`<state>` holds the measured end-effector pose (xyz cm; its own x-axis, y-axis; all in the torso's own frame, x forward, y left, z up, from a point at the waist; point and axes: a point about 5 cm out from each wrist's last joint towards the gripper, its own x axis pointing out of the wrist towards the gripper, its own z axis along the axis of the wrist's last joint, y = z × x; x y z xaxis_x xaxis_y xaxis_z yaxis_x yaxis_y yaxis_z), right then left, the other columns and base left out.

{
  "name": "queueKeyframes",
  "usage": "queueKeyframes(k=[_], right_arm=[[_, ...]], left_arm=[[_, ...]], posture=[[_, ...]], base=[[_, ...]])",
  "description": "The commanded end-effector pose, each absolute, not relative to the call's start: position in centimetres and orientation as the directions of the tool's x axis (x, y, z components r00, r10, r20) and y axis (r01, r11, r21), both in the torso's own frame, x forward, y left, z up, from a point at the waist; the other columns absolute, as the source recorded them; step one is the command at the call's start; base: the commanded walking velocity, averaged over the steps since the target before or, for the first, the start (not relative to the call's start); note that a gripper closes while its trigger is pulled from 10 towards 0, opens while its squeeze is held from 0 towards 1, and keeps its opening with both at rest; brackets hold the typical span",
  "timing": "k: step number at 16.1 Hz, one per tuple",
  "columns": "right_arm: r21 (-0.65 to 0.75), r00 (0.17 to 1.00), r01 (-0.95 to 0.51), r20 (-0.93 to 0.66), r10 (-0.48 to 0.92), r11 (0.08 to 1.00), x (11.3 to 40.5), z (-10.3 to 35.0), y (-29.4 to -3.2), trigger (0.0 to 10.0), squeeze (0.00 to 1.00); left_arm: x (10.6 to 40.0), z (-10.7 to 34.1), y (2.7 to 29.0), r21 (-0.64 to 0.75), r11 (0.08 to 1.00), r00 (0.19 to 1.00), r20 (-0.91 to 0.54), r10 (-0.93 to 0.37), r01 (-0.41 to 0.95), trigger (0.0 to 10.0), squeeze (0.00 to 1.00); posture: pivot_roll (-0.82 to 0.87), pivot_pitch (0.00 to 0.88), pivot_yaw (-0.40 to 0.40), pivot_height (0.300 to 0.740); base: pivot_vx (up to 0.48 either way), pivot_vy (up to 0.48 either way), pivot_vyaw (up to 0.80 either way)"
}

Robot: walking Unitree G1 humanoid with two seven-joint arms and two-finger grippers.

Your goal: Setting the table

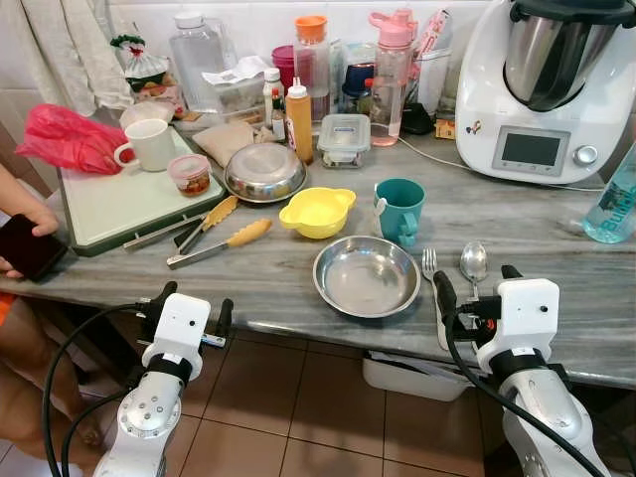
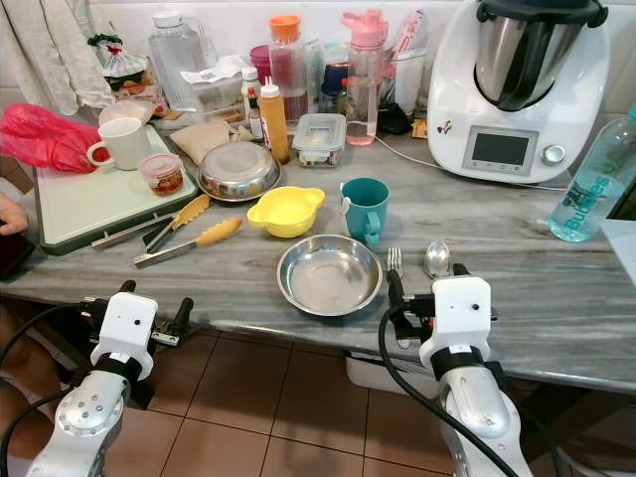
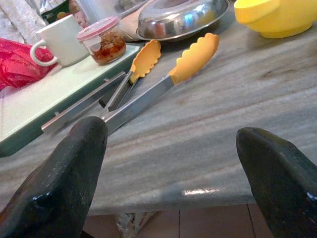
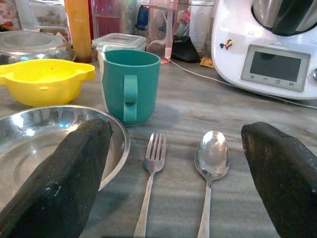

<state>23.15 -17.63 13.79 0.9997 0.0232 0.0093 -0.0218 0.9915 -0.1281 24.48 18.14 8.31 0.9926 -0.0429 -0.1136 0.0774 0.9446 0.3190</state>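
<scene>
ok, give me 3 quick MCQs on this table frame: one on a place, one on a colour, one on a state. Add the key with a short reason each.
1. Where does the fork lie?
A. inside the steel plate
B. between the steel plate and the spoon
C. on the green tray

2. What colour is the mug behind the fork?
A. teal
B. white
C. red

3. How are the right gripper fingers?
A. shut on the spoon
B. shut on the fork
C. open, holding nothing

Key:
1 B, the fork rests on the counter just right of the plate, with the spoon on its other side.
2 A, the mug beside the yellow bowl is teal.
3 C, the right wrist view shows both fingers wide apart, with fork and spoon lying untouched ahead between them.
</scene>
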Motion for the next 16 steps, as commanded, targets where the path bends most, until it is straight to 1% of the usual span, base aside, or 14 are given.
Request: queueKeyframes(k=[1,6,16], right_arm=[[-0.124,1.000,-0.013,0.006,0.014,0.992,23.27,13.77,-17.69,10.0,0.00],[-0.112,1.000,0.003,-0.001,-0.003,0.994,23.06,13.46,-17.66,10.0,0.00],[-0.104,1.000,0.007,-0.004,-0.007,0.995,23.12,13.21,-17.60,10.0,0.00]], left_arm=[[24.75,8.55,18.29,0.319,0.945,0.993,-0.111,-0.043,0.077,10.0,0.00],[25.03,8.46,18.58,0.329,0.941,0.992,-0.118,-0.047,0.084,10.0,0.00],[25.05,7.74,18.73,0.328,0.940,0.990,-0.131,-0.057,0.097,10.0,0.00]], posture=[[-0.17,0.000,0.081,0.740],[-0.16,0.000,0.096,0.740],[-0.16,0.000,0.093,0.740]], base=[[-0.259,0.000,0.00],[-0.288,0.000,0.00],[-0.301,0.000,0.00]])
